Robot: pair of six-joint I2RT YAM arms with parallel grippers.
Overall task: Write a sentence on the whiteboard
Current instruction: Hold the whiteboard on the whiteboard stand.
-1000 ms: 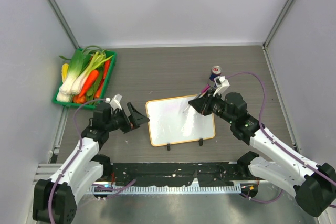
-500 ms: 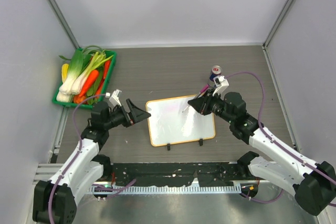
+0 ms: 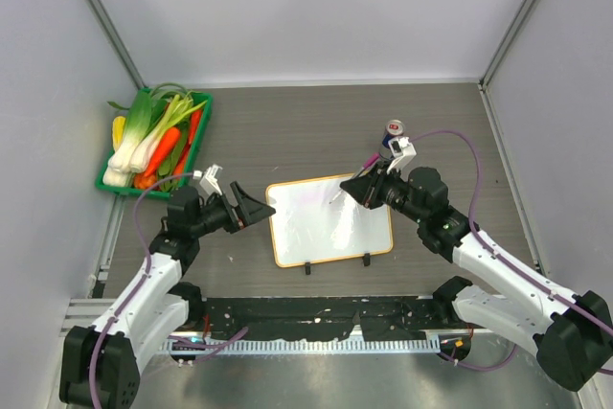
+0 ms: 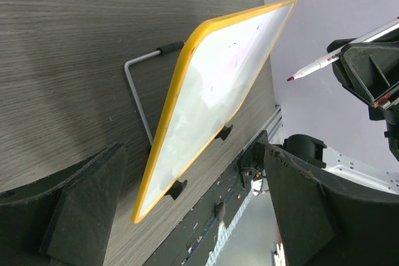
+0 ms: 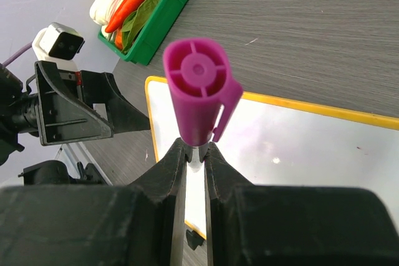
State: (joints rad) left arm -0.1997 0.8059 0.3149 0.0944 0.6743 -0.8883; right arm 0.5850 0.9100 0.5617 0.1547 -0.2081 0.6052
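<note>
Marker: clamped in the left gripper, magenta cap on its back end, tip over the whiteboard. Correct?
Wrong gripper. The marker is clamped in the right gripper, as the right wrist view shows. The left gripper is open beside the left edge of the whiteboard. The magenta cap and the tip over the board are as you say.

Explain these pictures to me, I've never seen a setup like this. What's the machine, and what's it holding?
These are two robot arms, left and right, bolted at a table's near edge. One picture looks down from above; the other two come from a camera on each wrist. The right gripper is shut on a purple-capped marker, its tip over a small orange-framed whiteboard that stands tilted on a wire prop. The left gripper is open beside the board's left edge. Also on the table: a green tray of vegetables and a drink can.
</note>
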